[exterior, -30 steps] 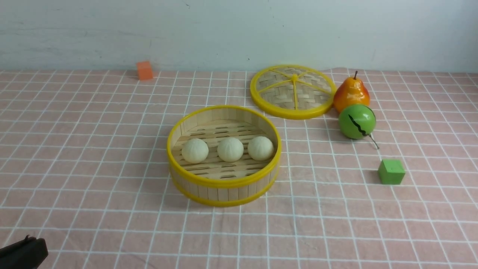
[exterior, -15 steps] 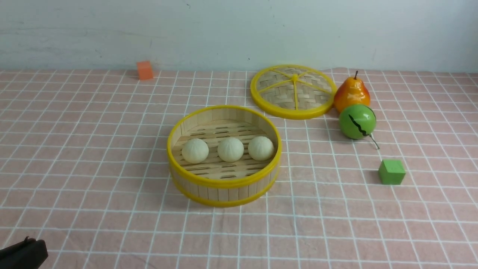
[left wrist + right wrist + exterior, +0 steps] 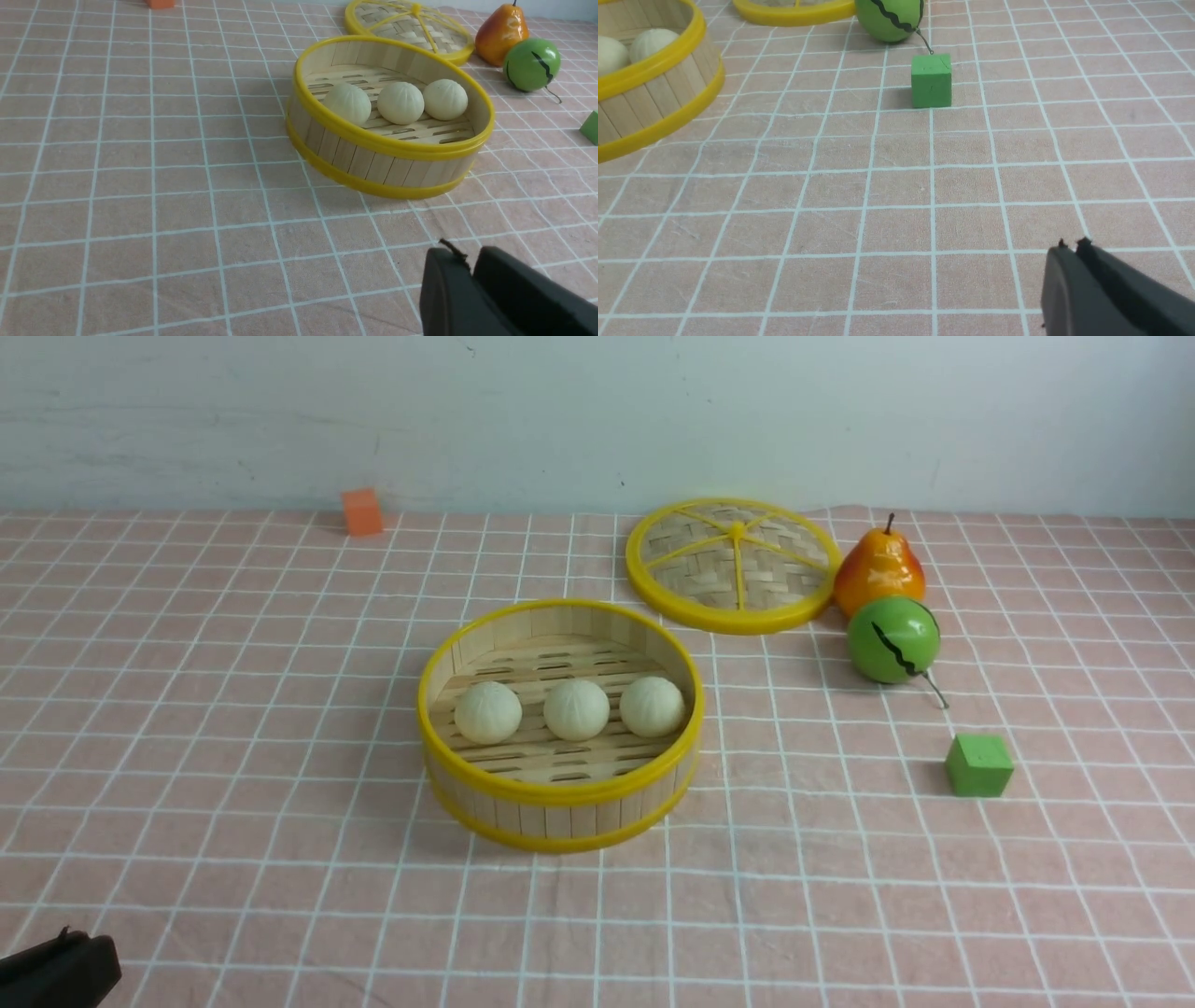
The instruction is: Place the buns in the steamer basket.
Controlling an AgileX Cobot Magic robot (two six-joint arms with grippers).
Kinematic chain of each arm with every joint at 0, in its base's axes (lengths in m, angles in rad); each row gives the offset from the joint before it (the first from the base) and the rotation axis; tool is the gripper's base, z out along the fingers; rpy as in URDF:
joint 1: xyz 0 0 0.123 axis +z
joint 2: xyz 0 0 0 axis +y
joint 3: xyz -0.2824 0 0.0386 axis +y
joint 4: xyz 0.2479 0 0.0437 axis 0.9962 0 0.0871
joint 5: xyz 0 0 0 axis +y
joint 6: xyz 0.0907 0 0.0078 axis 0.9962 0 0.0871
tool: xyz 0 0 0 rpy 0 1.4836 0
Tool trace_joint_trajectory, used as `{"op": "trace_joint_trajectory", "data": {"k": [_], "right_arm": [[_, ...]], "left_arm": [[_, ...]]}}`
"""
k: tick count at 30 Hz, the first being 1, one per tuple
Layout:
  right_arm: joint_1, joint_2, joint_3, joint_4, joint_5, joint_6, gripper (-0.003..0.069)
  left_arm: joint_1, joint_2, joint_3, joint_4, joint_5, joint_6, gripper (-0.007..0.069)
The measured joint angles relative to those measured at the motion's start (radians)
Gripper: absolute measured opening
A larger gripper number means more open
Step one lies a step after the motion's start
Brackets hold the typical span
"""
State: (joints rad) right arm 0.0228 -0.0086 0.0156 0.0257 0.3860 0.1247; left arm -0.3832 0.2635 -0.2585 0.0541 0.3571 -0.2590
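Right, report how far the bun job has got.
Done: all three buns sit in a row on the floor of the steamer basket. In hand: nothing; the left gripper and right gripper are empty, away from the basket. Left: no bun remains outside.

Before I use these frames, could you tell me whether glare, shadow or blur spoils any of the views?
Front view: even, soft light, sharp; small highlights on the pear and green fruit. Left wrist view: the buns in the steamer basket are crisp, the left gripper near the lens slightly soft. Right wrist view: the green cube casts a faint shadow, no glare.
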Motion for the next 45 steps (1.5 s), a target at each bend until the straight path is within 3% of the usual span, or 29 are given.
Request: {"op": "trace_joint_trajectory", "data": {"k": [6, 10, 14, 19, 45], "right_arm": [[0.0, -0.001, -0.001, 0.001, 0.001, 0.0, 0.0024], [-0.001, -0.001, -0.001, 0.002, 0.001, 0.0, 0.0028], [-0.001, -0.001, -0.001, 0.002, 0.001, 0.0, 0.0033], [-0.001, -0.002, -0.001, 0.002, 0.002, 0.001, 0.0039], [-0.001, -0.002, -0.001, 0.002, 0.002, 0.003, 0.0052]], "left_arm": [[0.048, -0.08, 0.094, -0.027, -0.061, 0.006, 0.0083], [0.196, -0.211, 0.235, -0.063, -0.122, 0.023, 0.0084], [0.271, -0.27, 0.281, -0.079, -0.078, 0.023, 0.0074], [0.279, -0.273, 0.289, -0.09, 0.036, 0.023, -0.0013], [0.279, -0.274, 0.289, -0.096, 0.042, 0.023, -0.0014]]}}
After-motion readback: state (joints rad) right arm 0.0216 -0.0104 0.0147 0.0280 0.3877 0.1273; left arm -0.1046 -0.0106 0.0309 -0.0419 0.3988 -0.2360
